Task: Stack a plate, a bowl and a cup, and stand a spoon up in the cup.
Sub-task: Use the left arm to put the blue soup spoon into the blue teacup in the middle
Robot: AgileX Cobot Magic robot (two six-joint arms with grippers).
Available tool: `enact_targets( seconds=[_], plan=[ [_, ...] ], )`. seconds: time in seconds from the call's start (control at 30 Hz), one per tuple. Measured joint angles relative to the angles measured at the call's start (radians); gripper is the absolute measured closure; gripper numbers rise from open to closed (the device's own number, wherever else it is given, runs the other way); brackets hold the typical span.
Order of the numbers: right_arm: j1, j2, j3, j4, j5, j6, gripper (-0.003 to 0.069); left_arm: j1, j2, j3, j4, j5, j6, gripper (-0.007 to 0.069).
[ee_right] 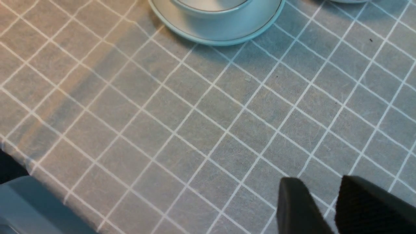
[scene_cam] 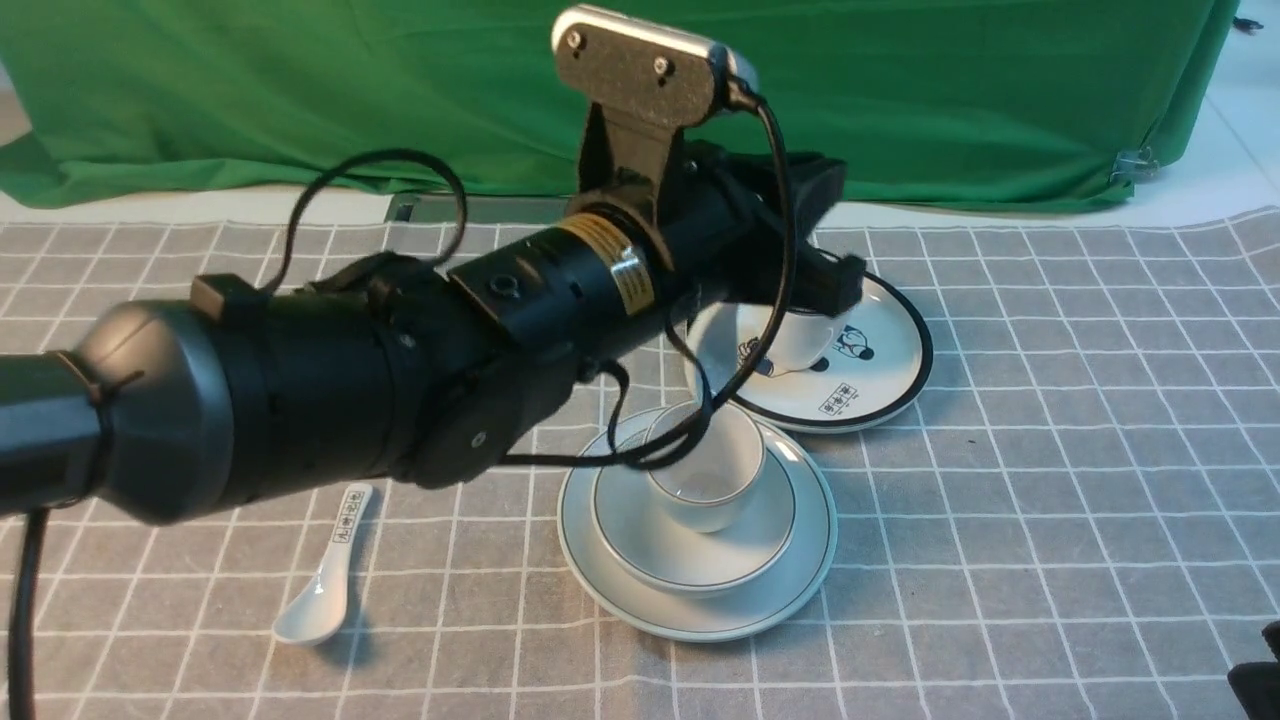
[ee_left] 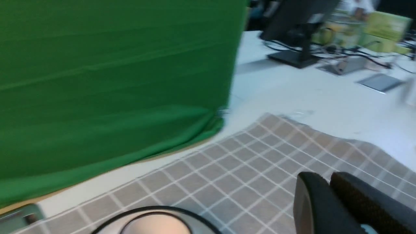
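With the small bluish-white cup (scene_cam: 722, 480) in the wide bowl (scene_cam: 640, 545) on the plain plate (scene_cam: 700, 626), centre frame, only the spoon remains, I reckon. Left claw (ee_left: 327, 183) together, perhaps on it: a pale sliver (ee_left: 369, 229) shows, lower right; right claw (ee_right: 325, 195) apart. Next: over the cup, upright.

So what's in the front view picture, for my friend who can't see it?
A cup sits in a bowl on a plate, with the robot's left arm stretched across. Behind are a cartoon plate holding another cup; a spoon lies on the checked cloth.
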Motion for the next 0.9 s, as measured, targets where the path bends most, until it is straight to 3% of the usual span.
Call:
enact_targets(
  seconds=[0.17,0.5,0.9],
  plan=[
    [0.000,0.000,0.000,0.001,0.000,0.007,0.0430,0.056,0.004,0.084,0.042,-0.171,-0.037,0.0600],
    [0.000,0.000,0.000,0.002,-0.045,0.008,0.0430,0.106,0.102,0.109,0.066,-0.343,-0.041,0.0600],
    [0.000,0.000,0.000,0.003,-0.041,0.010,0.0430,0.106,0.182,0.110,0.151,-0.405,-0.047,0.0593]
  ],
)
